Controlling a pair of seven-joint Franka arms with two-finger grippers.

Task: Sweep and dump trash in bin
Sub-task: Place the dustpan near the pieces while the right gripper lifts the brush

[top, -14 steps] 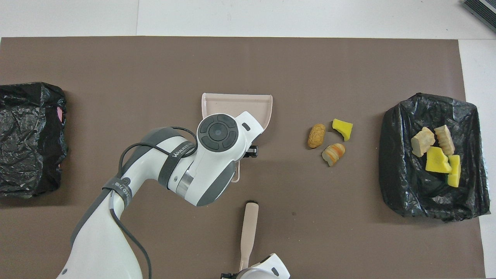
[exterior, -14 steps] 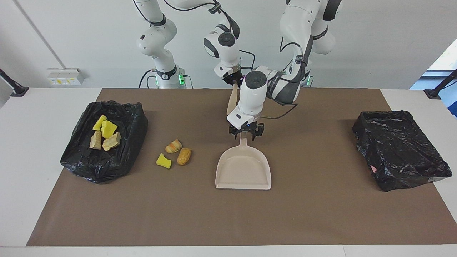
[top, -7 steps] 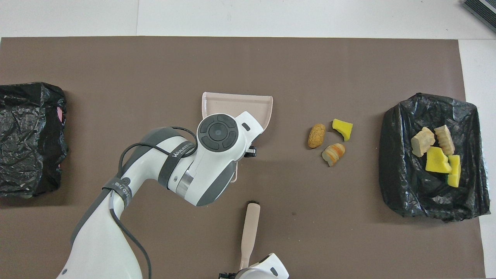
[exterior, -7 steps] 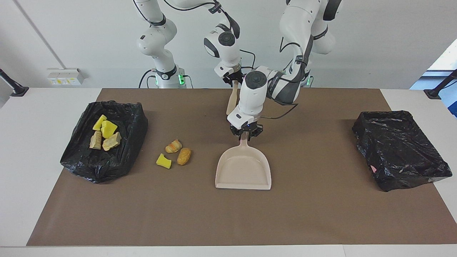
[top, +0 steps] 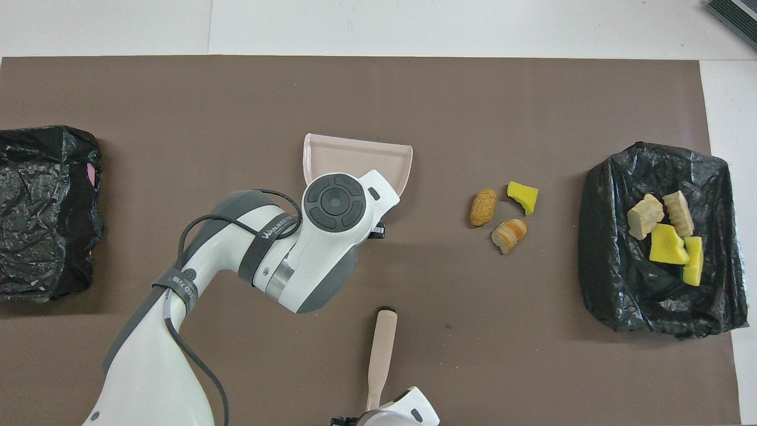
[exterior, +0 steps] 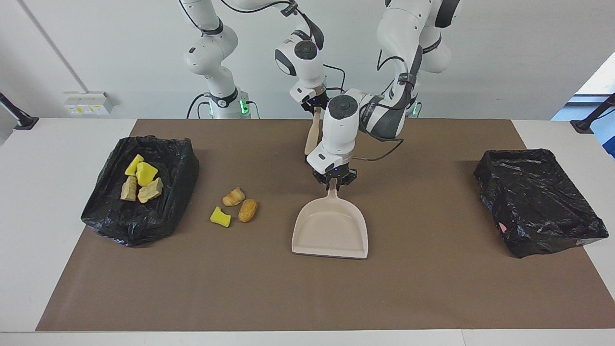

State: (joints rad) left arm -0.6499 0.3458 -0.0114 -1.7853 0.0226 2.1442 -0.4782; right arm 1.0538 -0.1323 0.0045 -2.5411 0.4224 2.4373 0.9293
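Observation:
Three bits of trash lie on the brown mat: a striped croissant piece (exterior: 233,196) (top: 508,235), a tan bread piece (exterior: 248,210) (top: 483,207) and a yellow sponge chunk (exterior: 220,216) (top: 523,196). Several more bits (exterior: 141,180) (top: 665,234) lie in the black-lined bin (exterior: 139,226) at the right arm's end. My left gripper (exterior: 332,181) is shut on the handle of the beige dustpan (exterior: 330,230) (top: 358,160), beside the loose bits. My right gripper (exterior: 315,110) is part open at the beige brush (exterior: 311,137) (top: 380,349), near the robots' edge of the mat.
A second black-lined bin (exterior: 538,202) (top: 47,213) stands at the left arm's end of the table, with a small pink spot at its rim. The brown mat (exterior: 432,288) covers most of the white table.
My left gripper's fingers have closed on the dustpan handle. The dustpan has shifted slightly away from the robots and turned a little. The right gripper with the brush has barely moved.

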